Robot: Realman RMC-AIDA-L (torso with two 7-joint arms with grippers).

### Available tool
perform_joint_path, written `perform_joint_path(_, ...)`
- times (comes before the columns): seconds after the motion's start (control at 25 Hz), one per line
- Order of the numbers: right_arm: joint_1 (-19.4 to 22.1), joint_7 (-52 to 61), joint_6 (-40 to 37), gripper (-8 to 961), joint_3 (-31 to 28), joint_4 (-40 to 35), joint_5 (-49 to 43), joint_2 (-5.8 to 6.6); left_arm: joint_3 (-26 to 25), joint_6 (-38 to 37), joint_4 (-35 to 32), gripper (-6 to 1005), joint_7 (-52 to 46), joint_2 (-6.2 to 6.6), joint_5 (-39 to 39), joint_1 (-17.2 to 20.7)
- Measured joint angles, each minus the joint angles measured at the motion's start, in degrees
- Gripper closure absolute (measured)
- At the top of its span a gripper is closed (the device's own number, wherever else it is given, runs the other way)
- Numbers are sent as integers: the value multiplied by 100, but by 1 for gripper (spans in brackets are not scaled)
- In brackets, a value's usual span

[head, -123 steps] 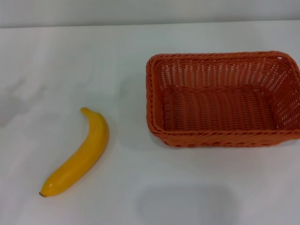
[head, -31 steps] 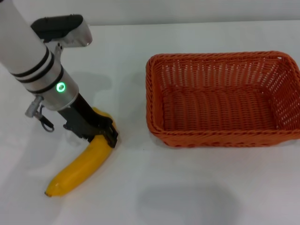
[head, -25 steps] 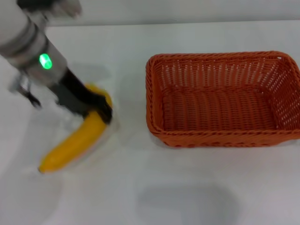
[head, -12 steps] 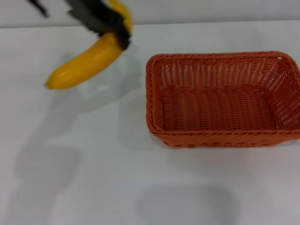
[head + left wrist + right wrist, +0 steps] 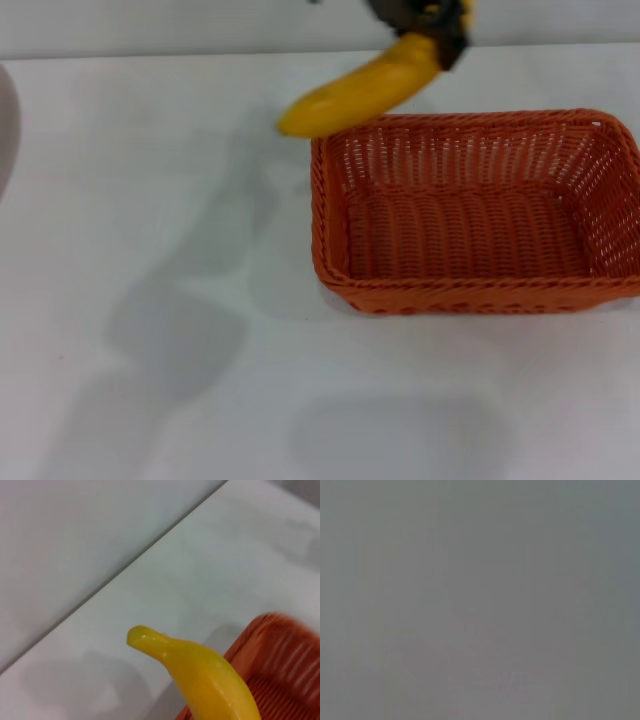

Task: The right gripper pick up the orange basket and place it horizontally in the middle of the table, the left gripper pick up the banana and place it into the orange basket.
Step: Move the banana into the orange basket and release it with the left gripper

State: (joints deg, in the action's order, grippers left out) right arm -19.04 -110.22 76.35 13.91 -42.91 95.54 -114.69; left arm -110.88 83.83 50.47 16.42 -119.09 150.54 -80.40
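Head view: the left gripper [image 5: 432, 22] is clamped on the banana [image 5: 365, 88], held in the air at the far left corner of the basket [image 5: 474, 211], which sits on the table [image 5: 150, 250]. Step in hand — carrying the banana to the basket.

Left wrist view: the banana's free end overhangs the rim. Next move calls for centring over the basket, lowering, then release.

Right wrist view: blank grey — right gripper not seen.

The banana [image 5: 365, 88], at the upper middle of the head view, is a smooth yellow shading to orange. Black fingers of the left gripper [image 5: 432, 22] clamp its upper end. The basket [image 5: 470, 300], right of centre, is orange-red all over, woven in close ribbed rows with a braided rim. The table [image 5: 150, 200] is plain white, with soft grey shadows at lower left.
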Motion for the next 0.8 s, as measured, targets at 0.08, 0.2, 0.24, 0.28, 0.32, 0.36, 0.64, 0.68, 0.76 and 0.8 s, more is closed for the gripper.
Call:
perform_joint_path(0.08, 13, -81, 58, 79, -21, 15, 0, 0, 290, -343, -147, 438, -45, -5, -361, -93)
perform_joint_path(0.2, 33, -104, 75, 79, -49, 13, 0, 20, 652, -647, -253, 433, -101, -21, -750, -135)
perform_joint_path(0.24, 36, -107, 78, 79, -52, 9, 5, 38, 753, -705, -269, 431, -121, -28, -844, -133)
perform_joint_path(0.28, 37, -107, 80, 79, -54, 6, 13, 53, 850, -752, -279, 429, -136, -32, -965, -122)
perform_joint_path(0.32, 39, -107, 80, 79, -56, -3, 22, 65, 969, -795, -291, 427, -148, -37, -1097, -98)
perform_joint_path(0.36, 39, -108, 79, 79, -55, -11, 29, 76, 1080, -836, -292, 425, -151, -40, -1246, -65)
perform_joint_path(0.64, 4, -109, 115, 79, -51, 68, 62, 196, 1604, -923, -292, 412, -93, -44, -1895, 233)
perform_joint_path(0.68, -8, -109, 117, 79, -44, 93, 62, 212, 1648, -925, -277, 410, -84, -44, -1925, 297)
perform_joint_path(0.76, -20, -109, 118, 79, -32, 134, 62, 223, 1708, -932, -249, 406, -69, -44, -1959, 419)
perform_joint_path(0.8, -23, -109, 119, 79, -28, 155, 62, 225, 1713, -935, -232, 404, -42, -44, -1978, 496)
